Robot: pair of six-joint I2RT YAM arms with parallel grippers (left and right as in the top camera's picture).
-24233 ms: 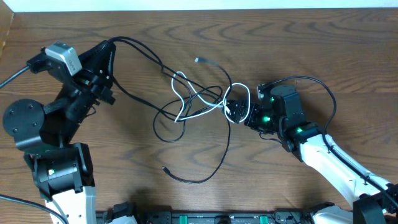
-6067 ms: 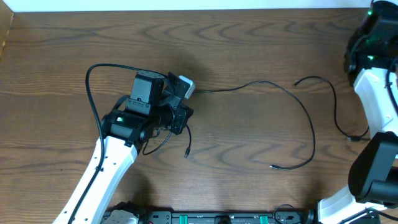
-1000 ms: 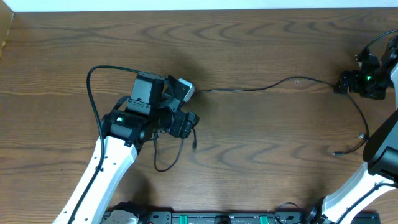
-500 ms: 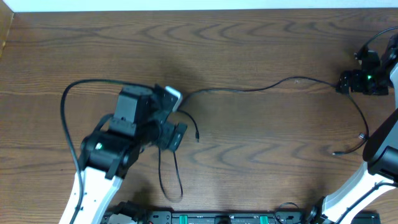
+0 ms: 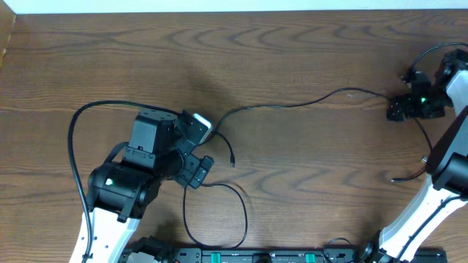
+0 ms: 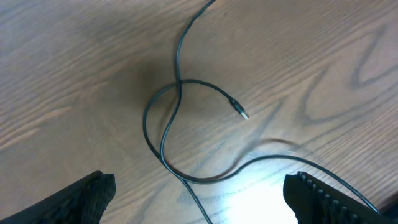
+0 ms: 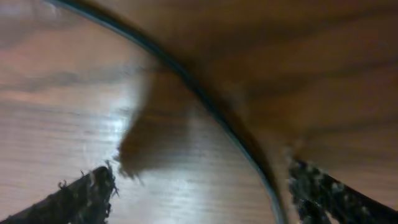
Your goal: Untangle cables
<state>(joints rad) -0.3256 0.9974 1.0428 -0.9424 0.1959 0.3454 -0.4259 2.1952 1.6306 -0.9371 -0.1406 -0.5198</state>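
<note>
The left gripper [image 6: 199,185] hangs with its jaws spread wide and nothing between them, well above the front left part of the wooden desk [image 5: 307,44]. Beyond its fingers a thin black looped cable [image 5: 246,215] lies flat, curling toward the front edge of the desk. In the left wrist view two black strands cross twice below the gripper, and a small plug end [image 6: 239,111] rests close beside one crossing. Whether they are one cord or two cannot be told. Farther out, a long cable [image 5: 292,103] runs from near the left arm across the middle of the desk to the far right side. There the right gripper [image 7: 200,173] sits low, also wide open. The right wrist view is blurred, but the cord passes between the open fingers without being pinched. Past that gripper the cord bends down and ends near the right arm [image 5: 442,164]. The cords look largely spread apart, so the risk now seems to be undoing that. If the left gripper closes at a crossing, it may pinch both strands and drag them into a tighter loop. The looped cable lies so near the front edge that a pull toward the robot could slide it off. On the right, lifting away carelessly could hook the cord on a finger and drag it back toward the other one.
</note>
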